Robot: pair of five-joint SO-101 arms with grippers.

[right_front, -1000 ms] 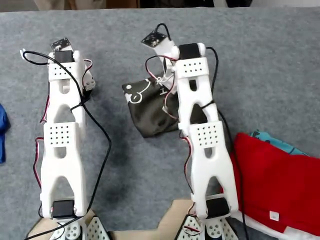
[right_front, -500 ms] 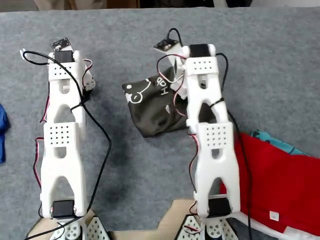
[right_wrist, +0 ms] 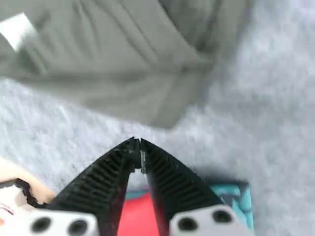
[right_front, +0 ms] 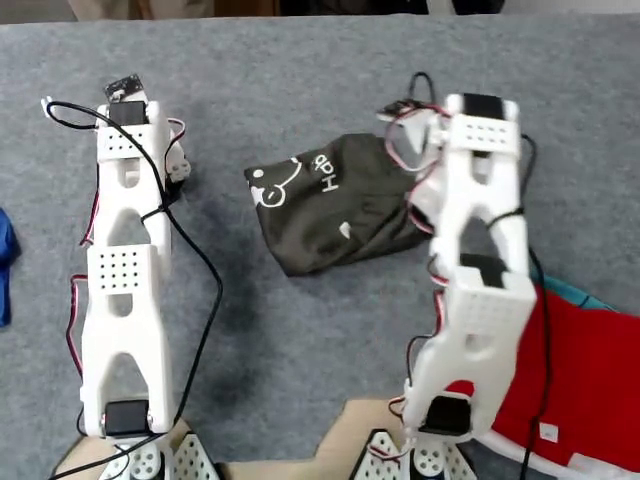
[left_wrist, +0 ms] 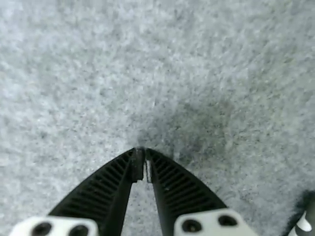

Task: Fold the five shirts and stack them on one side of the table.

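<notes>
My left end effector (left_wrist: 140, 158) and right end effector (right_wrist: 137, 147) are pinched closed, empty. The dark shirt (right_front: 330, 215) lies folded mid worktop (right_front: 250, 70). Next, I'd open the right, grip it, and stack it on the red shirt (right_front: 590, 370).

The left arm (right_front: 125, 290) lies stretched straight out from its base, long and flat, with the wrist at the far end tipped downward. The left end effector (left_wrist: 142, 164) is pinched together, its two black ribbed fingers (left_wrist: 106, 189) meeting at the tips with nothing between them. Over to the right arm (right_front: 480, 310): it is extended too, but its lower link leans out to its own right and the forearm runs on ahead. The right end effector (right_wrist: 137, 147) is closed up, tips touching, empty, aimed down.
</notes>
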